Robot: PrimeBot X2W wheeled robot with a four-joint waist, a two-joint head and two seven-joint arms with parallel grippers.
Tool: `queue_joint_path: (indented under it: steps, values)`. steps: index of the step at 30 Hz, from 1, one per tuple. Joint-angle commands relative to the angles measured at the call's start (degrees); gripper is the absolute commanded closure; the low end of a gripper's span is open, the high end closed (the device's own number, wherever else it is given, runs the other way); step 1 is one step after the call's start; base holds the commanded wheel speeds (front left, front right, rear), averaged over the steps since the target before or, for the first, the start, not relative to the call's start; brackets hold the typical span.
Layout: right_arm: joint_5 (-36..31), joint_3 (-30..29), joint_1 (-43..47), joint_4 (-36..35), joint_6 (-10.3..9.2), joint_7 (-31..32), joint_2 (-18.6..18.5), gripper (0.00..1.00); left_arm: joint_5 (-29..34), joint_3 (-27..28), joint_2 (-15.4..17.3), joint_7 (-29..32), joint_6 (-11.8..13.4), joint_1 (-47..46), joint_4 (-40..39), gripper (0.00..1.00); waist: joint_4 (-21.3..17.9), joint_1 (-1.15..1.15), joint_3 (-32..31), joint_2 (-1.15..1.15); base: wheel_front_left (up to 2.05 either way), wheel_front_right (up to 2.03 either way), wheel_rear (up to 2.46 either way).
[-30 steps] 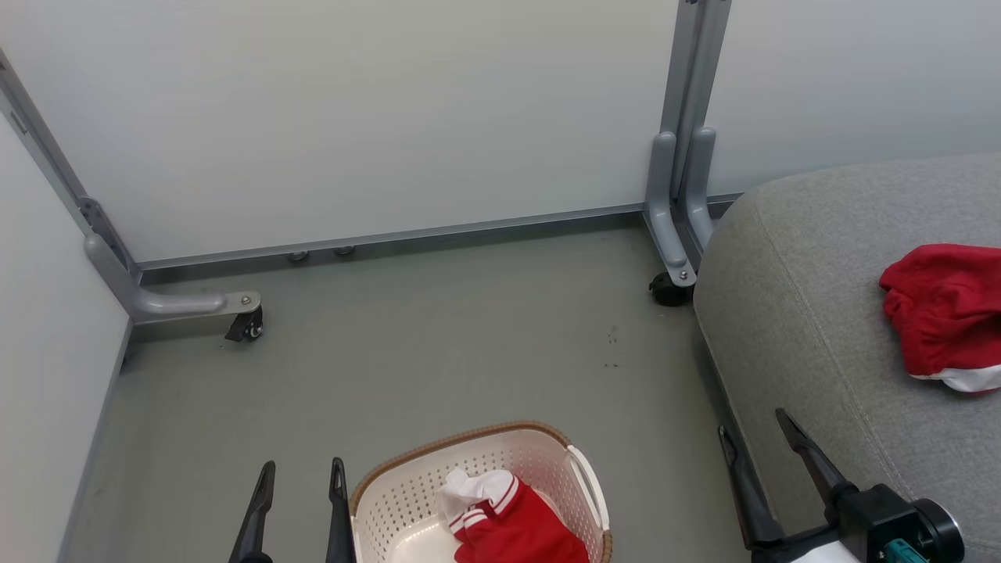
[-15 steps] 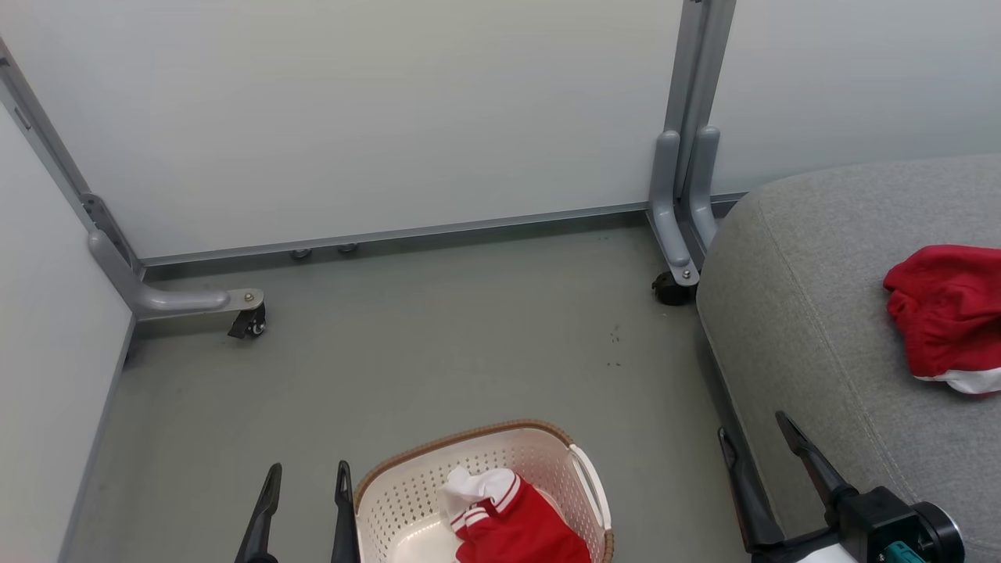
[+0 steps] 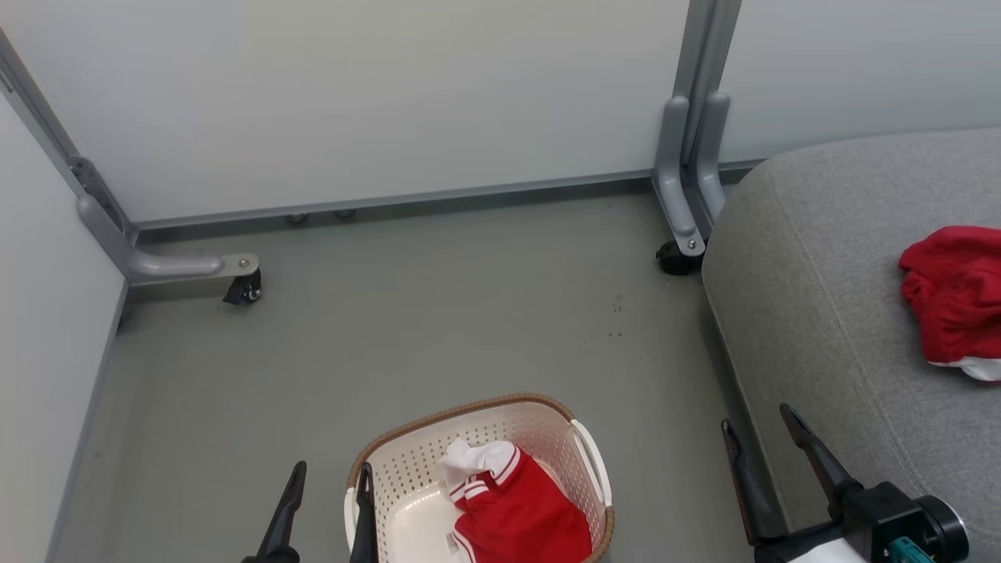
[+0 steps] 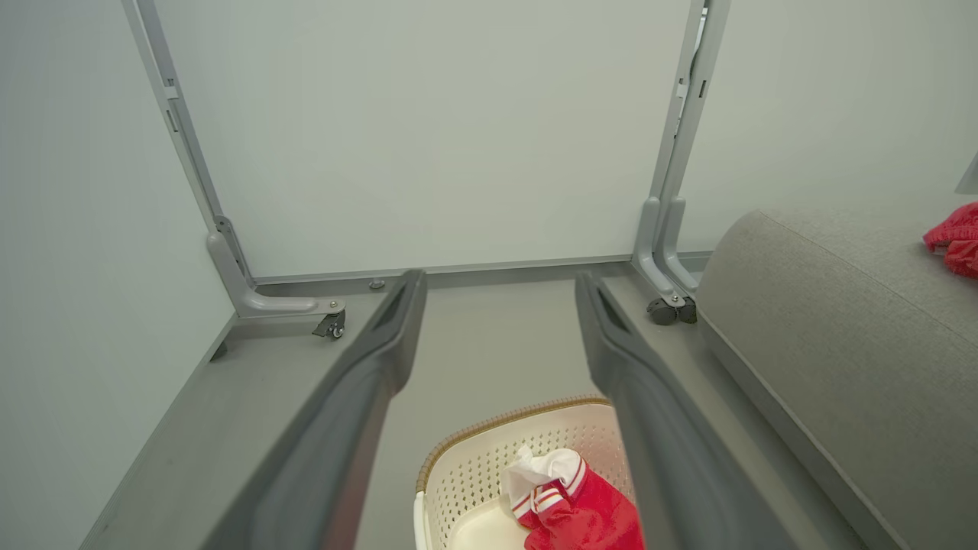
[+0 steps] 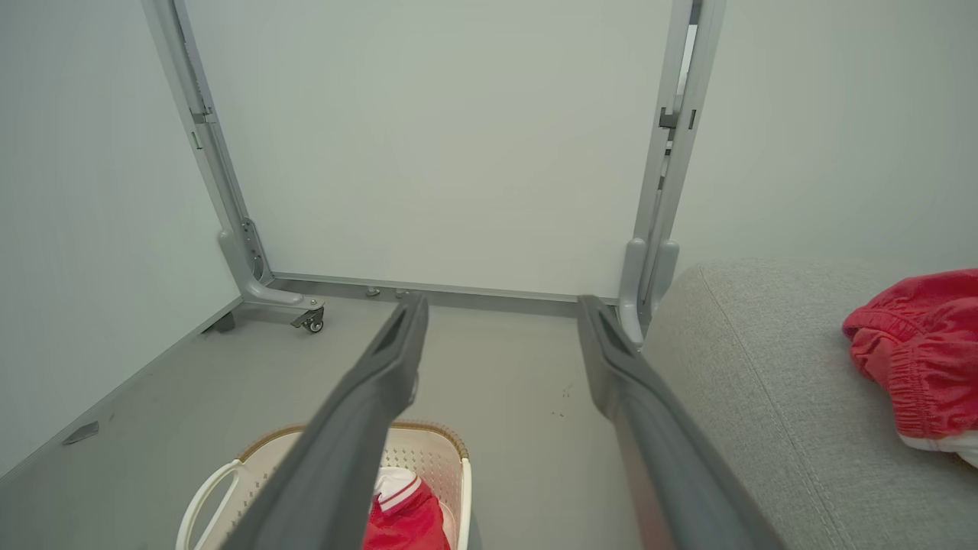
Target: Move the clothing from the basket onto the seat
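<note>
You're running roughly halfway: red garment is lying on the seat, red-and-white garment is sitting in the basket. Left claw and right claw are hanging spread, empty.

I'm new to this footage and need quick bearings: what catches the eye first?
The red-and-white garment in the cream basket on the floor, bottom centre, stands out most. A second red garment lies on the grey seat at right. The left gripper and right gripper are open, empty.
</note>
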Motion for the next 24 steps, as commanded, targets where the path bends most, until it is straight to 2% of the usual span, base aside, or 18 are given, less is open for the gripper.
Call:
queue_joint_path:
  steps: [1, 8, 14, 19, 24]
  values:
    - [-0.23, -0.28, -0.78, -0.18, -0.08, -0.01, -0.22, 0.0, -0.1, -0.3, 0.02, -0.01, -0.75, -1.44, 1.41, 0.0, 0.31, 0.0, 2.87, 0.0, 0.0, 0.0, 0.0]
    - [-0.36, -1.81, -5.91, -1.53, -0.08, -0.01, -0.21, 0.0, 0.33, -1.68, 0.02, -0.02, -4.27, -9.44, 6.61, 0.0, 1.12, 0.0, 14.04, 0.0, 0.0, 0.0, 0.0]
    - [-1.53, -3.45, -12.0, -3.09, -0.08, -0.01, -0.21, 0.0, 0.16, -4.55, 0.03, -0.02, -7.72, -19.95, 15.31, 0.0, 2.14, 0.0, 23.76, 0.0, 0.0, 0.0, 0.0]
    - [-2.68, -5.19, -16.2, -4.51, -0.08, -0.01, -0.58, 0.0, 0.01, -10.37, 0.06, -0.03, -9.64, -30.51, 27.15, 0.0, 2.48, 0.0, 30.46, 0.0, 0.0, 0.0, 0.0]
    - [-3.67, -6.79, -20.12, -6.06, -0.08, -0.01, -1.17, 0.0, -3.55, -18.06, 0.1, 1.83, -10.19, -41.31, 37.76, 0.0, 2.19, 0.0, 36.26, 0.0, 0.0, 0.0, 0.0]
